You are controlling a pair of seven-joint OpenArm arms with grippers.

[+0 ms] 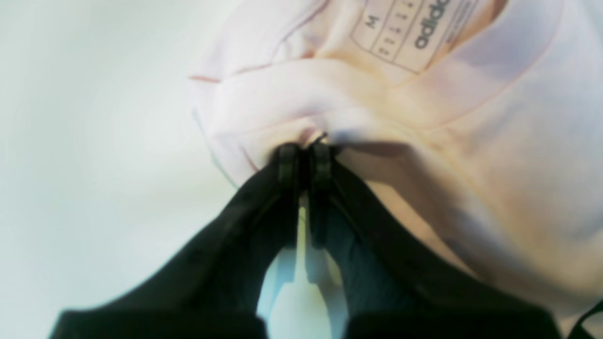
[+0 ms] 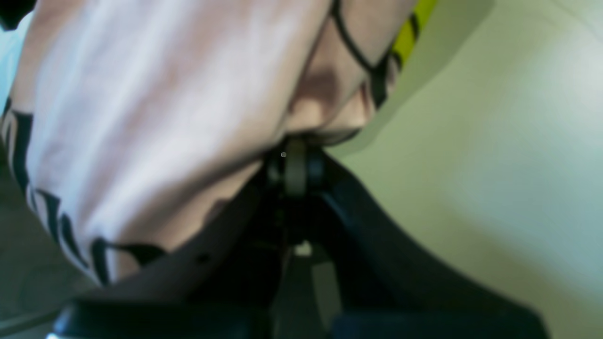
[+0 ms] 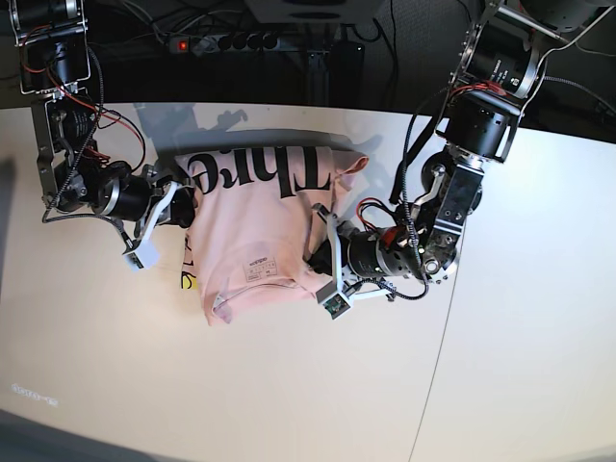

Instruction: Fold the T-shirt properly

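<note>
Left wrist cam: the left pincer (image 1: 304, 157) is pinched nearly shut on a bunched fold of the T-shirt (image 1: 424, 141), right at the collar area. The white label (image 1: 414, 33) sits up around 1 o'clock from the tips, with an "M" and some brand lettering readable. Pale worktop (image 1: 94, 141) fills the 9 o'clock side.

Right wrist cam: pretty blurry, but the right pincer (image 2: 296, 165) is clamped fully shut with the pink T-shirt (image 2: 141, 117) fabric gathered at its tips. Black lettering runs along the shirt's edge toward 8 o'clock, and a bit of yellow-black print shows up at 1 o'clock.

Base cam: the T-shirt (image 3: 260, 231) lies partly folded on the worktop (image 3: 289, 385), a bit above centre, with big black lettering along its 12 o'clock edge and the label (image 3: 255, 266) facing up. The right pincer (image 3: 183, 207) has the shirt's 9 o'clock edge, the left pincer (image 3: 322, 245) the 3 o'clock edge.
</note>
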